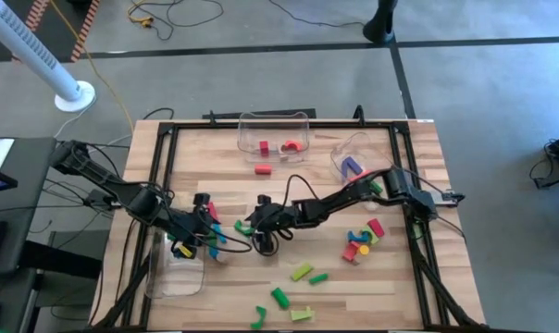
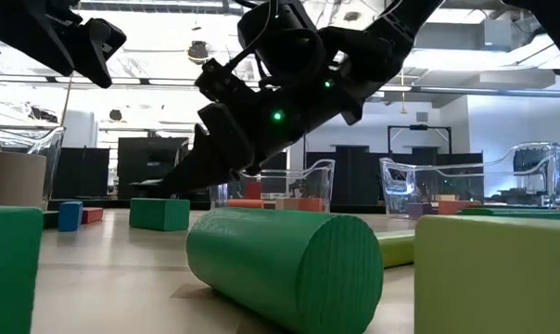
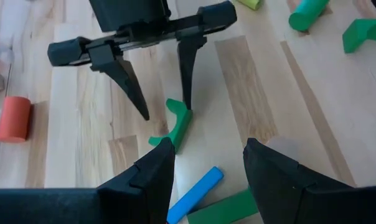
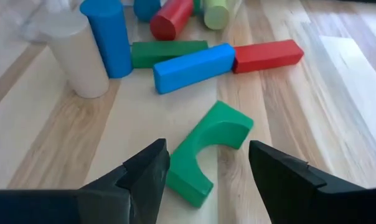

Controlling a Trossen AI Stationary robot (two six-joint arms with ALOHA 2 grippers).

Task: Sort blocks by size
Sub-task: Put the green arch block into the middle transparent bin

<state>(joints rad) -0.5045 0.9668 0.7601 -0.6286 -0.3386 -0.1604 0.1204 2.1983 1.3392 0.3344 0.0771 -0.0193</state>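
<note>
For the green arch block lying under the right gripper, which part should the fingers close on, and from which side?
Grip the green arch across its two long edges at the middle, coming in at a slant. It lies flat on the table, and the right gripper hangs open over it, one finger at each side.

Green arch [image 4: 208,149], blue bar [image 4: 194,67]

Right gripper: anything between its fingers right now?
Yes. In the right wrist view the open right gripper straddles a green arch block lying flat on the table; nothing else sits in the gap.
</note>
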